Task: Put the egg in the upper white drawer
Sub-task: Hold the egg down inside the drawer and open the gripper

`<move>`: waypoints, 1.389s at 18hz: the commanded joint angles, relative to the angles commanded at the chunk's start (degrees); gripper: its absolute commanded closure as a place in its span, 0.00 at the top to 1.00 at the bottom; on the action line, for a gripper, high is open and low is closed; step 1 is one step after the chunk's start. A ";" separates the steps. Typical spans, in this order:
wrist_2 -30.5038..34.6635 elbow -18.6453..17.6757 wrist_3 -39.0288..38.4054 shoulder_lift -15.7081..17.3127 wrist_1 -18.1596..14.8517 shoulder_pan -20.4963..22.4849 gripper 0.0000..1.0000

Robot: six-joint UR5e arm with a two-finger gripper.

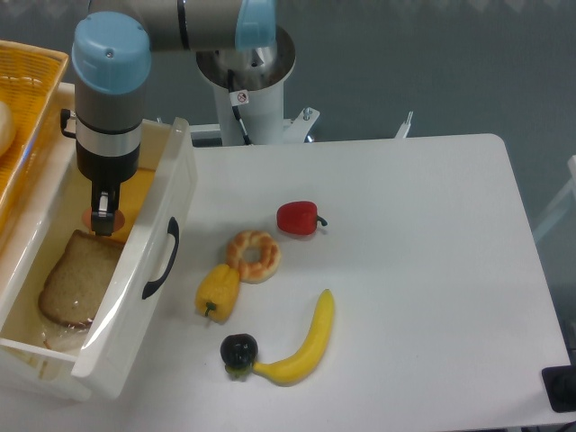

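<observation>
The upper white drawer (176, 193) stands pulled out at the left, its black handle (160, 261) facing the table. My gripper (104, 220) reaches down inside it near the back. The pinkish-orange egg (90, 218) shows on either side of the dark fingers (105, 205), low over the drawer floor and just behind a slice of bread (76, 279). The jaws look shut on the egg, though the wrist hides much of the hold.
An orange wicker basket (27, 99) sits left of the drawer. On the table lie a red pepper (298, 217), a glazed donut (254, 255), a yellow pepper (218, 292), a banana (304, 344) and a dark round fruit (238, 351).
</observation>
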 joint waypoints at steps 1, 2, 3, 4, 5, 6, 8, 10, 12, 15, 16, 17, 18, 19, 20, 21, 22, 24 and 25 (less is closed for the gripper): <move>0.00 -0.09 0.00 -0.17 0.00 0.00 0.24; 0.00 -0.09 0.00 -0.26 0.00 -0.09 0.24; 0.00 -0.09 0.00 -0.26 0.00 -0.09 0.24; 0.00 -0.09 0.00 -0.26 0.00 -0.09 0.24; 0.00 -0.09 0.00 -0.18 0.00 -0.09 0.24; 0.00 -0.09 0.00 -0.18 0.00 -0.09 0.25; 0.00 -0.09 0.00 -0.26 0.00 -0.09 0.25; 0.00 -0.09 0.00 -0.26 0.00 -0.09 0.25; 0.00 -0.18 0.00 -0.35 0.00 -0.09 0.25; 0.00 -0.26 0.00 -0.27 0.00 -0.09 0.25; 0.00 -0.26 0.00 -0.35 0.00 -0.09 0.25; 0.00 -0.26 0.00 -0.35 0.00 -0.17 0.25; 0.00 -0.26 0.00 -0.35 0.00 -0.35 0.26; 0.00 -0.26 -0.09 -0.44 0.00 -0.44 0.26; 0.09 -0.35 -0.09 -0.79 0.00 -0.53 0.26; 0.09 -0.35 -0.09 -0.88 0.00 -0.53 0.26; 0.26 -0.35 -0.09 -0.88 0.00 -0.53 0.26; 0.26 -0.35 -0.09 -0.97 0.00 -0.53 0.27; 0.44 -0.35 -0.09 -0.88 0.00 -0.61 0.27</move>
